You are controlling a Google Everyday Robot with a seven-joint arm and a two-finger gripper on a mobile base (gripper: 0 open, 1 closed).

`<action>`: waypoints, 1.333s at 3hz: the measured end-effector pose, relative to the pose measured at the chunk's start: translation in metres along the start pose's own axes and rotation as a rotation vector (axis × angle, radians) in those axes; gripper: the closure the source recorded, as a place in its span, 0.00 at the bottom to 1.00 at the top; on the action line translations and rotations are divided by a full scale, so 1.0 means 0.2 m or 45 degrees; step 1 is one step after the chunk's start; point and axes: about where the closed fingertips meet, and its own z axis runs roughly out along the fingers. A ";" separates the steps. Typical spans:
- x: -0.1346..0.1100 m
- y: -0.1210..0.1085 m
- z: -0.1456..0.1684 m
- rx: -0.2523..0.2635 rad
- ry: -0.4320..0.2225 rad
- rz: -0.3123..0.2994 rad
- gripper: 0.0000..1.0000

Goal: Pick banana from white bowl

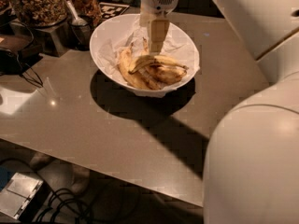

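The white bowl (108,37) stands on the grey table, lined with crumpled white paper. Three yellow, brown-spotted bananas lie in it. The banana (127,70) is the long, slim, curved one lying across the top of the two plumper ones (161,69). My gripper (157,45) hangs straight down over the back middle of the bowl, its tip just above the bananas and right of the long banana's far end. It holds nothing that I can see. My arm (254,153) fills the right foreground.
Glass jars of nuts (38,3) and a metal cup with a spoon (80,26) stand back left, close to the bowl. A black-and-white tag (112,9) lies behind it. Cables (21,71) lie at the left. The table's front edge (117,178) runs across; below are a box and cords.
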 end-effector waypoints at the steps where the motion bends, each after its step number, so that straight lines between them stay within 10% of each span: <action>1: -0.01 -0.03 0.08 -0.032 0.013 -0.022 0.36; 4: 0.06 0.03 0.25 -0.135 0.048 -0.009 0.50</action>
